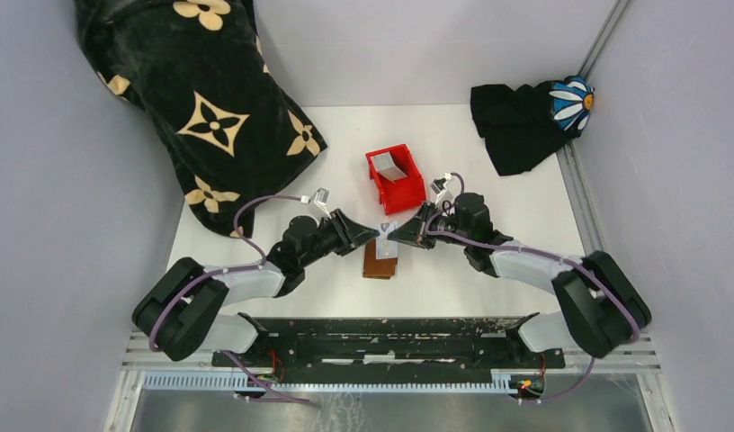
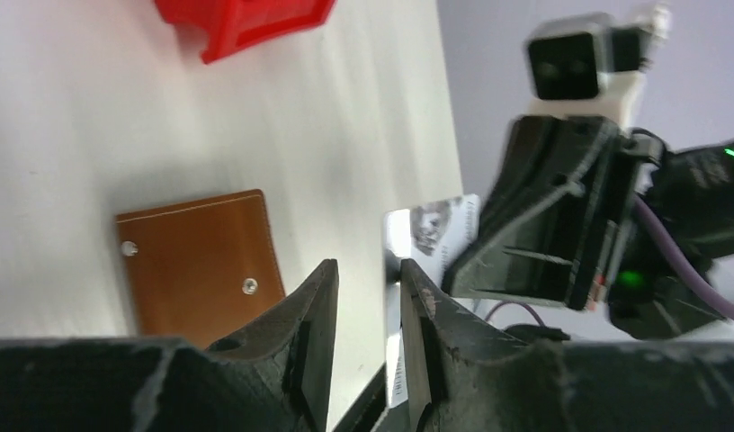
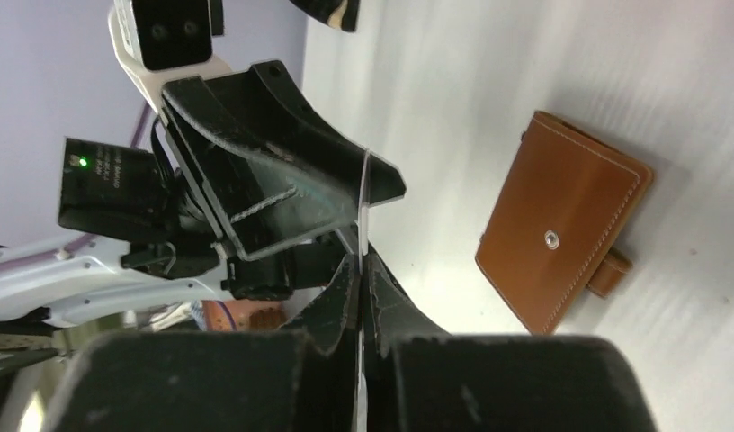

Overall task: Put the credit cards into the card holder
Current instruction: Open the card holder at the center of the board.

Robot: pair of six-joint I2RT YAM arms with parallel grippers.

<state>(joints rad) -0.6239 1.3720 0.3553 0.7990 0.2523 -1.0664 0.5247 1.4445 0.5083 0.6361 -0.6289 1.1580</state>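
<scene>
the right fingers [image 3: 336,306] pinch a card [image 2: 431,234] edge-on above the desk [image 1: 489,270]; the left fingers [image 2: 314,333] stand narrowly parted beside it. the wallet [image 1: 380,260] lies folded just below, at 6 o'clock from the bin [image 1: 408,191]. the left should likely draw back while the right keeps hold of the card.

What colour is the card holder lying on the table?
The card holder is brown, with pale stitching along its edges; the right wrist view shows it best.
</scene>
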